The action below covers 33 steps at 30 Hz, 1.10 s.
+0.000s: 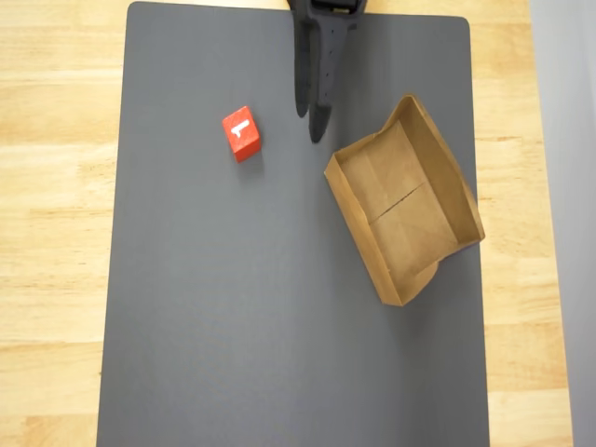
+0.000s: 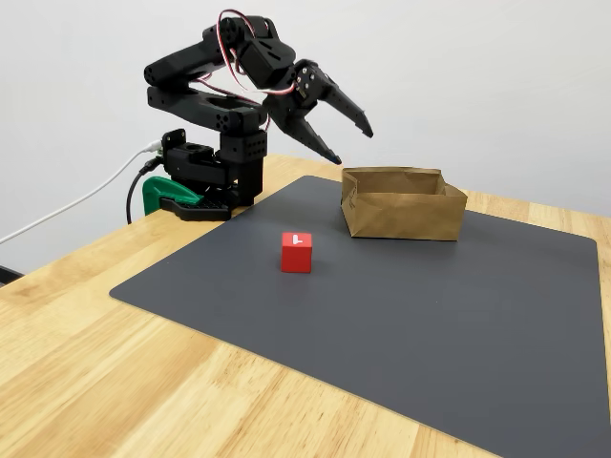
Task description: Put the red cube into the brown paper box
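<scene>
Gripper [image 2: 348, 141] hangs empty above the mat, jaws partly open. Red cube [image 1: 242, 133] sits apart from brown paper box [image 1: 405, 200], "1" up

A dark grey rectangular mat [image 1: 279, 307] covers most of the light wooden desk [image 1: 56, 233]. The small red cube [image 1: 242, 133], a white "1" on top, sits upper left of centre. The shallow brown paper box [image 1: 358, 219] lies tilted at right, empty. The black gripper [image 1: 311, 116] reaches down from the top edge, its fingers partly open.
</scene>
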Motion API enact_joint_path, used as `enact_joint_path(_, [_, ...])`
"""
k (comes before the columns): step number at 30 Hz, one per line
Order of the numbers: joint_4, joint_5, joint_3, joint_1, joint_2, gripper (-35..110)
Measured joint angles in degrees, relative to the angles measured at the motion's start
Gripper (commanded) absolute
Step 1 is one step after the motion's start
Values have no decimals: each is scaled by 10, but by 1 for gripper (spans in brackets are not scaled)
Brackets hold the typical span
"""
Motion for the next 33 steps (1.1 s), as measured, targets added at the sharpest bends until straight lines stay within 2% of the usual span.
enact_joint_path(3, [43,-48,-57,18,-38,25])
enact_joint_path(7, [151,-132,-151,47,-102,25])
enact_joint_path(13, [272,-197,-242,103,-199,24])
enact_joint_path(22, [277,-270,-299,207,-380,25])
enact_joint_path(29, [219,-287,-279,229,-456,27])
enact_joint_path(33, [191,-356,-267,215,-499,28])
